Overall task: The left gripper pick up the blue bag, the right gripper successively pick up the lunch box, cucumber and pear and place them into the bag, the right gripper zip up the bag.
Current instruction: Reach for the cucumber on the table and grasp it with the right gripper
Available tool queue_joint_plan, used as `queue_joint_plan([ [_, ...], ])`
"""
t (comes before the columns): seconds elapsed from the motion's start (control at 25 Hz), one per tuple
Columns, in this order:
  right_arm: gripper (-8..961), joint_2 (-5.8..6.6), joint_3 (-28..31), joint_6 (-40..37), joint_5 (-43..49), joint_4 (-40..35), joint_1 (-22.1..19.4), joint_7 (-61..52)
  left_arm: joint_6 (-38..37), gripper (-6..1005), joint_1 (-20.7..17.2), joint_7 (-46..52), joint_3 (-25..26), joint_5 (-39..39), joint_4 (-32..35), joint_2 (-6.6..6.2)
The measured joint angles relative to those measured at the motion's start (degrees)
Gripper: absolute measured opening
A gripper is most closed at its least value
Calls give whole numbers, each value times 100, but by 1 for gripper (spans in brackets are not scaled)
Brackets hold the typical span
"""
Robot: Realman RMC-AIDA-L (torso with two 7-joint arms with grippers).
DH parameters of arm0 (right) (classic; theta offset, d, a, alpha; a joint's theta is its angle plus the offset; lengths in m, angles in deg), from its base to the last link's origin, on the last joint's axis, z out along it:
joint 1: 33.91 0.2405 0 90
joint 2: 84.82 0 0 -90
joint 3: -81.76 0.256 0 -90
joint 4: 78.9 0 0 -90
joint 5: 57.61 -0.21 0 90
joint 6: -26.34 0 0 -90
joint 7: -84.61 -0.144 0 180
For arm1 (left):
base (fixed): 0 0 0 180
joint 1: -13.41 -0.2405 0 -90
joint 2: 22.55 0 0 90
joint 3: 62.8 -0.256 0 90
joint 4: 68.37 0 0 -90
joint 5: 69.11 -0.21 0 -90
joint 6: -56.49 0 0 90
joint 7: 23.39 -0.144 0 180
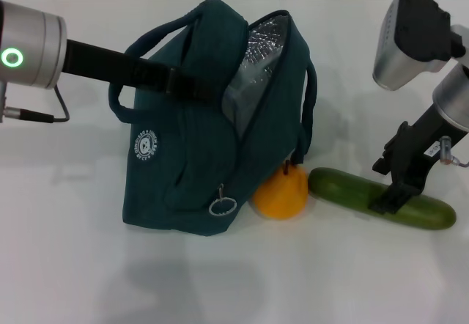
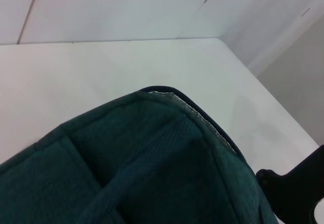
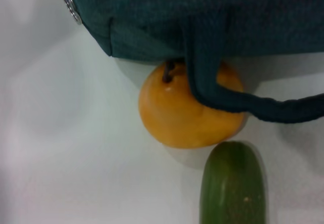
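Observation:
The blue bag [image 1: 183, 170] stands tilted in the middle of the table, its mouth open and its foil lining [image 1: 256, 53] showing. My left gripper [image 1: 212, 89] reaches in from the left and is shut on the bag's upper rim, under a handle. The bag's fabric [image 2: 152, 168] fills the lower part of the left wrist view. The pear [image 1: 281, 194] lies against the bag's right side, with a bag handle [image 3: 212, 82] draped over it [image 3: 177, 117]. The cucumber [image 1: 341, 186] lies right of the pear. My right gripper [image 1: 388, 196] is down on the cucumber's middle. The lunch box is out of view.
The zipper's ring pull [image 1: 222, 207] hangs at the bag's lower front corner. The white table [image 1: 73, 265] stretches bare to the front and left. The cucumber's end [image 3: 233, 183] nearly touches the pear.

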Motion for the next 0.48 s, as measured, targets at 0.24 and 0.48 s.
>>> queue_joint_plan([
  [0.24,685,-9,-97,157,-43,163,22,0,29,42,33,-15,12,0,-23,0],
  [0.48,674,-12,-185,307,-110,518,158,-1,42,43,36,-25,27,0,-26,-1],
])
